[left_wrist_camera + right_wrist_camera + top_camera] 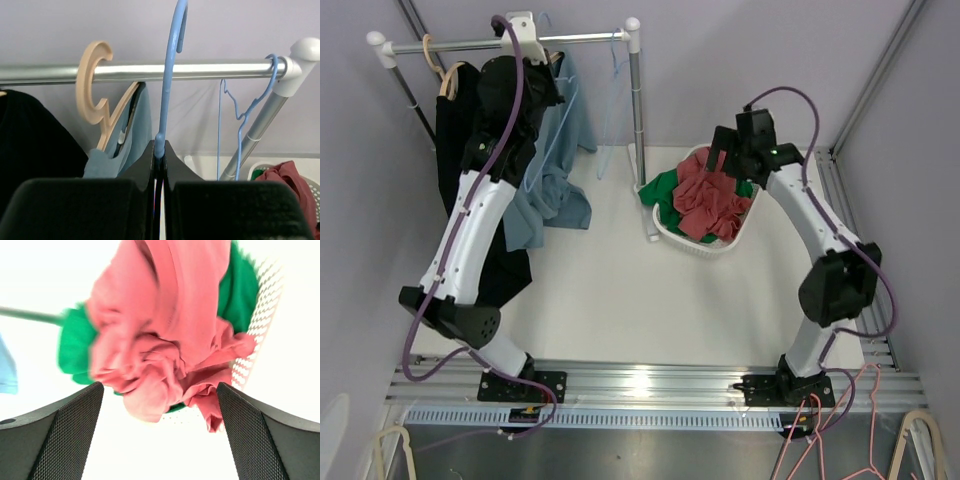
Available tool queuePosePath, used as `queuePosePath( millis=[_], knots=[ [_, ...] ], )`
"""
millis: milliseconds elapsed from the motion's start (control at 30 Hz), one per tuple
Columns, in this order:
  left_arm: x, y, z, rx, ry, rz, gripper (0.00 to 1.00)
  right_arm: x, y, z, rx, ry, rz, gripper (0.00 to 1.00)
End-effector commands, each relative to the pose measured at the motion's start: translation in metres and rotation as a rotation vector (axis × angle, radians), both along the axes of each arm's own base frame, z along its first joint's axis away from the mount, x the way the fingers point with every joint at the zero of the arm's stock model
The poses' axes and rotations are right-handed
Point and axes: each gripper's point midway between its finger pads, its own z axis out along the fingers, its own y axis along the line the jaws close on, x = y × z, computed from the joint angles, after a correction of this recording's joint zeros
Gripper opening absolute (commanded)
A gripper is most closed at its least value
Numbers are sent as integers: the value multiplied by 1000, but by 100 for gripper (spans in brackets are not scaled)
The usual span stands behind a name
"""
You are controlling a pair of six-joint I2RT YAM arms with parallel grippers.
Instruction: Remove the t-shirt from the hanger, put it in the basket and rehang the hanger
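Top view: the left arm (470, 220) reaches up to the rail (582, 39), its wrist covering the grip; the blue-grey t-shirt (555, 185) hangs below. We note the right claw (725, 158) over the basket (665, 232).

Left wrist: the left claw (159, 147) is pressed together on the neck of the blue hanger (167, 90); t-shirt just left, bottom cut off.

Right wrist: claw spread wide, empty, above blurred red cloth (165, 340).

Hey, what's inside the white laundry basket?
A crumpled red garment lies on top of a green one in the basket. Anything beneath them is covered.
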Motion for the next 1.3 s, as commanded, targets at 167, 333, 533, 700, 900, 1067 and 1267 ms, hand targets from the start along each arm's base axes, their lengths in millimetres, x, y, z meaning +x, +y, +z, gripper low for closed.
queuePosePath(
  millis=[167, 333, 533, 700, 900, 1067, 1267],
  knots=[
    [41, -29, 36, 15, -94, -100, 1, -43, -19, 147, 64, -329, 11, 99],
    [70, -45, 12, 6, -42, -131, 1, -66, -23, 178, 96, -429, 30, 100],
    [86, -58, -10, 40, -19, -157, 1, -85, -25, 199, 125, -500, 52, 100],
    [89, -76, -30, 47, 27, -241, 1, -88, -25, 194, 127, -492, 55, 100],
    [64, -79, -20, 7, 51, -302, 2, -87, -17, 186, 167, -467, 79, 99],
    [27, -79, 8, -26, 13, -379, 28, -91, -11, 185, 197, -465, 102, 99],
    [-11, -38, 33, -102, -11, -379, 56, -93, -12, 185, 198, -460, 99, 100]
  ],
)
